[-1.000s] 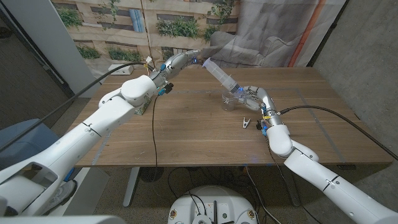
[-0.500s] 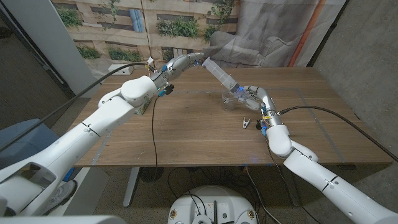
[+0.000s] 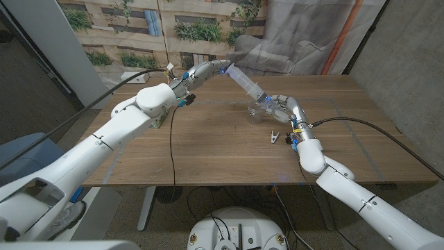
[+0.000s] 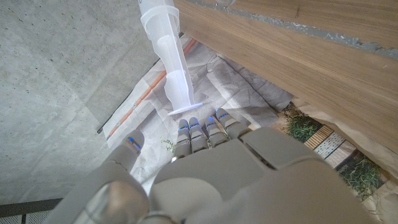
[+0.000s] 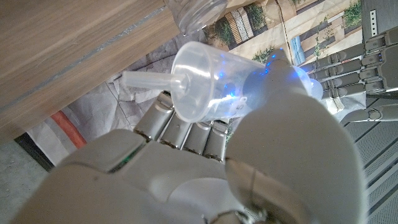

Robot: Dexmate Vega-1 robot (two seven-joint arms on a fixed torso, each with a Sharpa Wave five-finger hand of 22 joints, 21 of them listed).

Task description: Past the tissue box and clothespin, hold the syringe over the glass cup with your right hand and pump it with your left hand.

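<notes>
My right hand [image 3: 281,105] grips the clear syringe [image 3: 248,85] by its barrel, tilted with its tip down to the right of the glass cup [image 3: 255,114]. The barrel [image 5: 205,87] shows end-on in that hand [image 5: 249,162], with the cup [image 5: 199,12] beyond it. The plunger [image 4: 177,68] sticks out up and back toward my left hand [image 3: 214,68]. In the left wrist view my left hand [image 4: 205,168] has its fingertips [image 4: 199,127] right at the plunger's end disc, thumb apart, holding nothing. A clothespin [image 3: 276,136] lies on the table near my right wrist. A greenish box [image 3: 158,123] peeks from under my left arm.
The wooden table [image 3: 208,153] has its far edge just behind the syringe. A black cable [image 3: 171,139] hangs from my left arm across the table. A white power strip [image 3: 135,78] lies at the back left. Grey sheeting [image 3: 291,48] hangs behind the table.
My left hand has edged a little toward the plunger's end. The syringe, cup and right hand have stayed in place.
</notes>
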